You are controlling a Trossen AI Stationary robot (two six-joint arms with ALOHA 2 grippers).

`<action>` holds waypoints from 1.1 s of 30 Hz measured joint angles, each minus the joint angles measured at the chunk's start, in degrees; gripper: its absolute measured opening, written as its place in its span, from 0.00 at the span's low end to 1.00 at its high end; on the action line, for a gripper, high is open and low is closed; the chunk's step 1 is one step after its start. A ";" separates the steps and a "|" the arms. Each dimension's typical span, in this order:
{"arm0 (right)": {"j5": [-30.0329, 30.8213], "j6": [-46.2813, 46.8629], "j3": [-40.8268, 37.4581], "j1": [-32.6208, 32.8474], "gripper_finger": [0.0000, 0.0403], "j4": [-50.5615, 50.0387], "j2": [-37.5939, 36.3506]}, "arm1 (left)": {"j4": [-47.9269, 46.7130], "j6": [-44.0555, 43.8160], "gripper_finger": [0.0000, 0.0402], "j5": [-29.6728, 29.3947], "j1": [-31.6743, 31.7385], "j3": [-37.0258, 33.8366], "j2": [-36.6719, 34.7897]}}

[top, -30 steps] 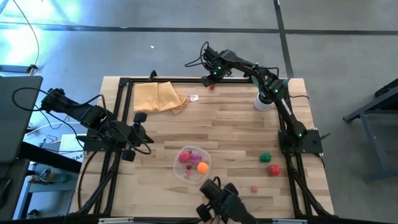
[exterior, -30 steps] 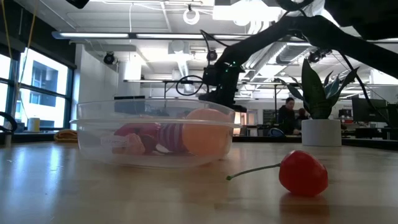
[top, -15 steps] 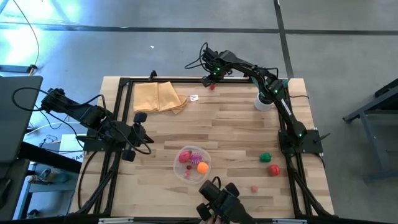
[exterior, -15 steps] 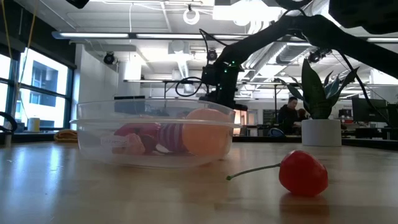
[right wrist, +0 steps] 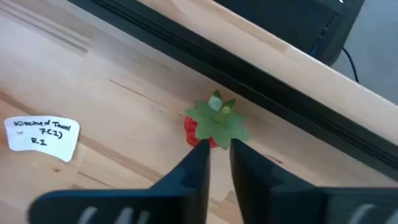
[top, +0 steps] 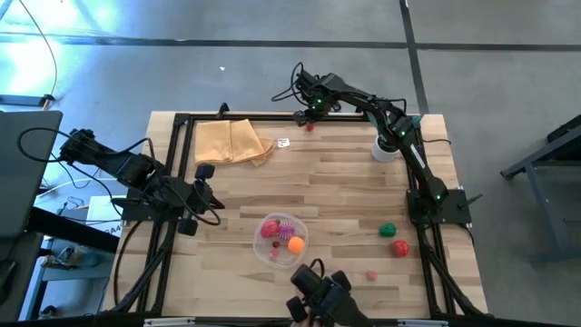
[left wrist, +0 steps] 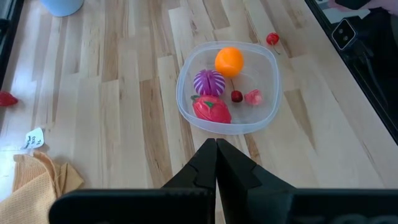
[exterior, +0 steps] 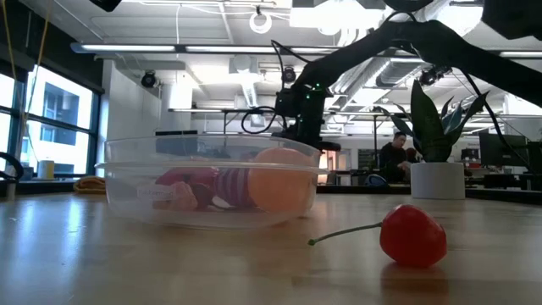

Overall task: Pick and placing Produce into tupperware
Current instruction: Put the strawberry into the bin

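Note:
The clear tupperware (top: 259, 238) (exterior: 127, 191) (left wrist: 272, 62) sits near the table's near edge. In it lie an orange fruit (left wrist: 229, 61), a purple striped piece (left wrist: 208, 81), a red piece (left wrist: 211, 109) and two small ones. A red strawberry with a green leaf cap (right wrist: 214, 124) (top: 310, 126) lies by the far edge. My right gripper (right wrist: 217, 158) hangs just above it, fingers a narrow gap apart; whether they touch it, I cannot tell. A cherry (exterior: 413, 235), a green piece (top: 388, 230) and a red piece (top: 399, 247) lie loose on the right. My left gripper (left wrist: 216, 155) waits shut at the left side.
A folded yellow-tan cloth (top: 231, 143) and a paper label (right wrist: 40, 137) lie near the far edge. A plant in a white pot (top: 386, 145) (exterior: 436, 161) stands far right. The black table frame (right wrist: 280, 93) runs right behind the strawberry. A person (exterior: 391, 157) is in the room beyond.

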 joint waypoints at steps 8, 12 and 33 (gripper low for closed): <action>-1.49 2.16 0.00 0.40 0.30 -0.81 0.00 | -0.02 0.01 0.00 0.00 0.00 0.00 0.00; -1.96 2.36 0.00 0.58 0.35 -0.86 0.00 | -0.02 0.00 0.00 0.00 0.00 0.00 0.00; -4.97 3.52 -4.56 0.13 0.57 3.49 0.33 | -0.02 0.01 0.00 -0.01 0.00 0.00 0.00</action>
